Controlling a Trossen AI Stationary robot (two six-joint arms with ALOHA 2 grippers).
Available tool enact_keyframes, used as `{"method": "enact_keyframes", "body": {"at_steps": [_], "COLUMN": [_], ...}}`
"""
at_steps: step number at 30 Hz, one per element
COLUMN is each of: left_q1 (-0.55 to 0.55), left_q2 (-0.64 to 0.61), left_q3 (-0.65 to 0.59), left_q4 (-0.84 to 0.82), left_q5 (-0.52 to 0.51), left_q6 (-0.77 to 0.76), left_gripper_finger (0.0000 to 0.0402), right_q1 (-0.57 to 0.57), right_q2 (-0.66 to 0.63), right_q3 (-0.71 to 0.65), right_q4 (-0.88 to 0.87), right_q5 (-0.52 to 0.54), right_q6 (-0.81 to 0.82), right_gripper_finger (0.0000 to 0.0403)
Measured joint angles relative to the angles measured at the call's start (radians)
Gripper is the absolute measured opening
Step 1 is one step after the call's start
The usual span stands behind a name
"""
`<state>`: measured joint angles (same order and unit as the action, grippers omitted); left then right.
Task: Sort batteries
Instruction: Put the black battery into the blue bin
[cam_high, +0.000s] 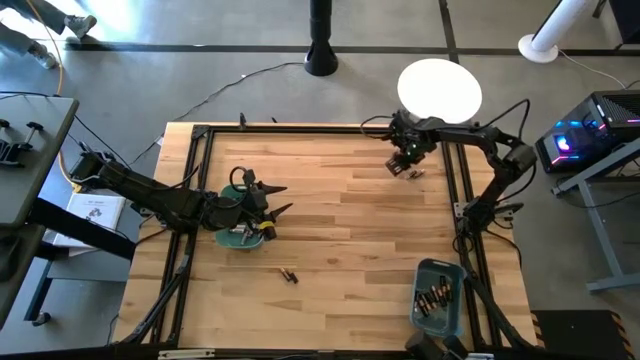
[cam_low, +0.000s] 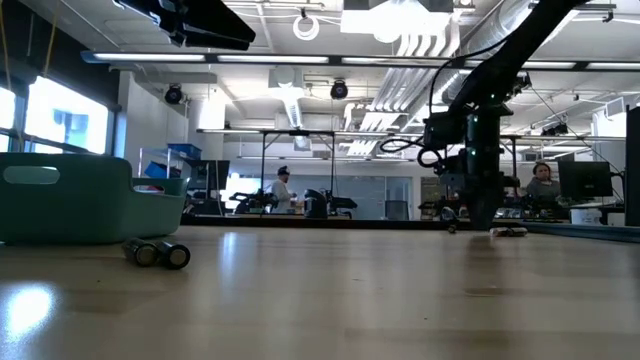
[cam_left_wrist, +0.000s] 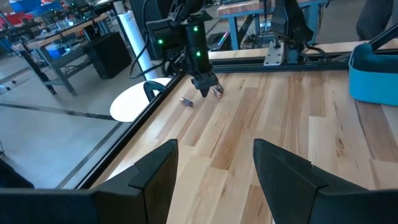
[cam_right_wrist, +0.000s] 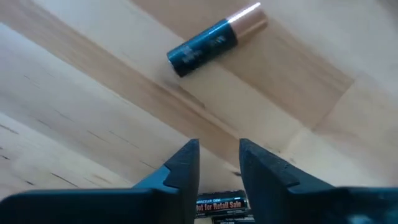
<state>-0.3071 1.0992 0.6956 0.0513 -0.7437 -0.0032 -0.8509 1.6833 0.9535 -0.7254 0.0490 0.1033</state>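
A printed battery (cam_right_wrist: 219, 203) is lying crosswise directly between the narrowed jaws of the right gripper (cam_right_wrist: 219, 168) near the surface's far right corner, while a copper-tipped battery (cam_right_wrist: 214, 38) is lying diagonally just beyond; the left gripper (cam_left_wrist: 214, 168) is being held half open by the left edge.

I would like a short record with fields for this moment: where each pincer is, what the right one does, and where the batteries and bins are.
right pincer: low over the far right of the wooden table, fingers astride a labelled battery
loose battery: dark cell with copper end, lying on the wood just beyond that pincer
left pincer: open, over the teal bin at the left
near batteries: two dark cells on the wood
right bin: teal rectangular bin holding dark batteries
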Motion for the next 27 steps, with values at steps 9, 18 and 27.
{"method": "enact_keyframes", "body": {"at_steps": [9,18,27], "left_q1": [0.021,0.026,0.026], "left_q2": [0.000,0.000,0.000], "left_q3": [0.000,0.000,0.000], "left_q4": [-0.001,-0.001,-0.002], "left_q5": [0.001,0.003,0.007], "left_q6": [-0.003,-0.003,-0.003], "left_gripper_finger": [0.0200,0.0200,0.0200], "right_q1": [0.001,0.055,0.164], "right_q2": [-0.010,-0.008,-0.008], "right_q3": [0.082,0.077,0.077], "right_q4": [-0.153,-0.220,-0.254], "right_q5": [-0.037,0.030,0.030], "right_q6": [-0.137,-0.387,-0.608], "right_gripper_finger": [0.0204,0.0243,0.0243]}}
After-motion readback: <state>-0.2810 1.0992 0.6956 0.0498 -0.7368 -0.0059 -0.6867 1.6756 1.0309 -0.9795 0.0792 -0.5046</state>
